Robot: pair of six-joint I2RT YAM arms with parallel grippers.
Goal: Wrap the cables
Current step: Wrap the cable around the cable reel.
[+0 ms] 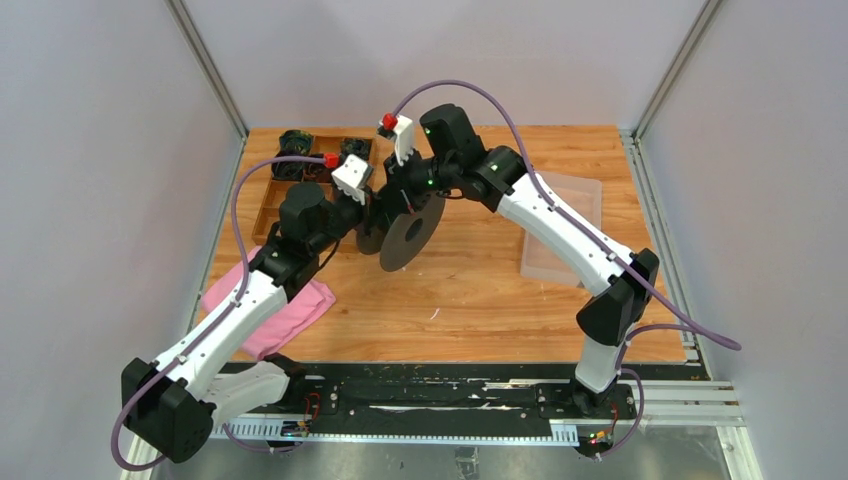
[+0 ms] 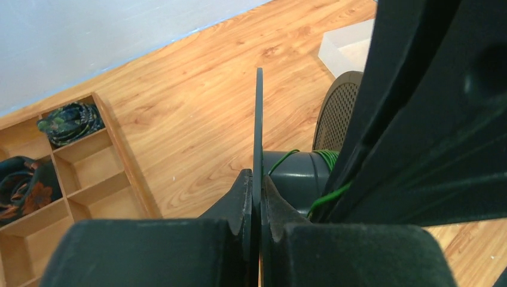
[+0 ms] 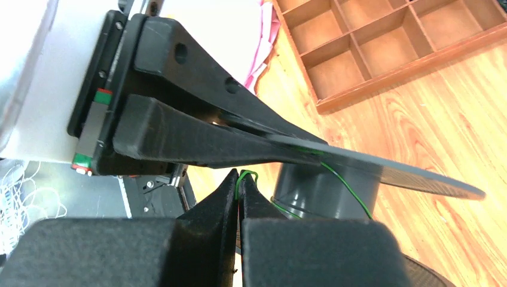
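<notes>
We see the left claw [image 2: 257, 179] clamped on the spool's disc [image 2: 259, 119], centre of the top view; the right claw [image 3: 239, 179] pinches the green cable [image 3: 345, 188] leading to the hub [image 3: 317, 194].

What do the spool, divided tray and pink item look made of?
Spool: probably plastic, matte dark grey, smooth uniform flanges and hub. Divided tray: wood or wood-look board, bare brown walls. Pink item: soft cloth, judging by its folds.
</notes>
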